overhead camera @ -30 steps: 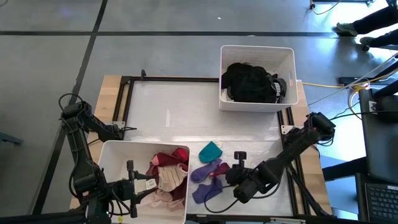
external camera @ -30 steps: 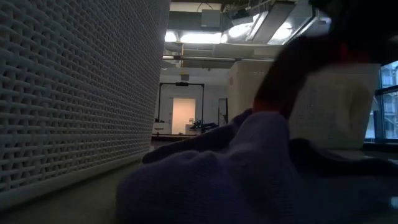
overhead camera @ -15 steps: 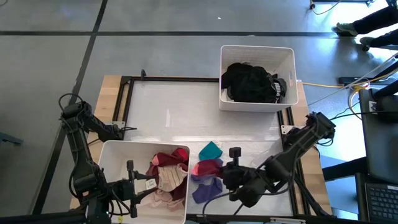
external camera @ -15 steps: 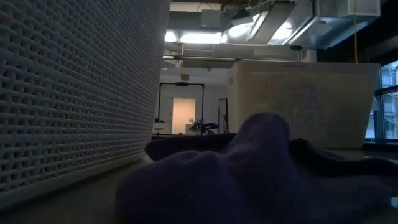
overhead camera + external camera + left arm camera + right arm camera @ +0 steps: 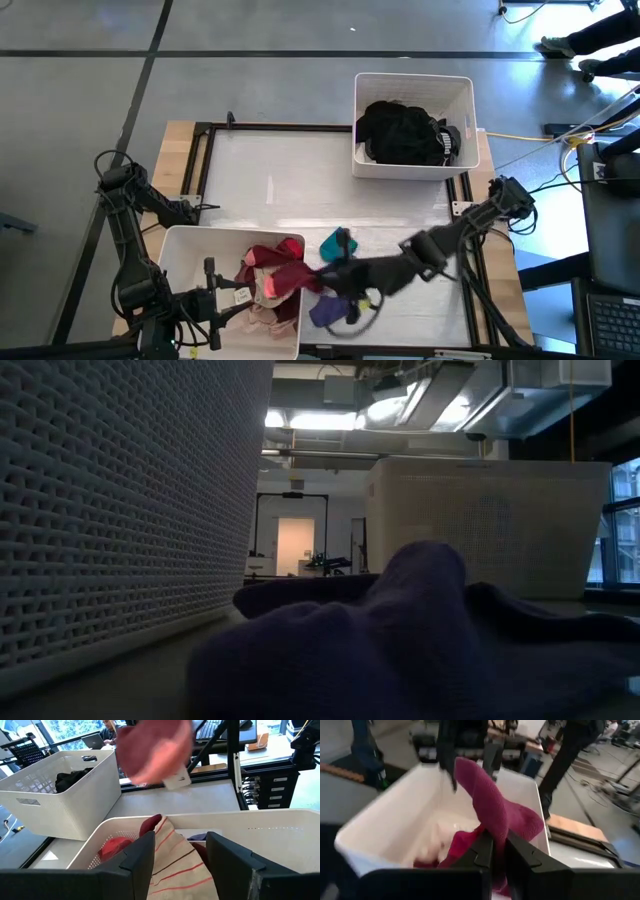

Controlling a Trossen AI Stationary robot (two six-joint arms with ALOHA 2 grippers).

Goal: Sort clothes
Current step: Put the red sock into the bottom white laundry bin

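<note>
The right gripper (image 5: 494, 851) pinches a pink sock (image 5: 495, 810), carrying it over the rim of the near bin (image 5: 180, 240) of red clothes (image 5: 265, 262). The left gripper (image 5: 180, 857) waits open above that bin. Best to reach well past the rim before letting go, so the sock falls inside.

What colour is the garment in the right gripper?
Pink-magenta garment, pinched in the right gripper; right wrist view.

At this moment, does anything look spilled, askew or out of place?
Nothing stands out. The right hand holds a pink sock over the near bin of reddish clothes. Purple socks and a teal garment lie unsorted on the table beside it. The black clothes sit inside the far bin. The left hand waits at the near bin.
</note>
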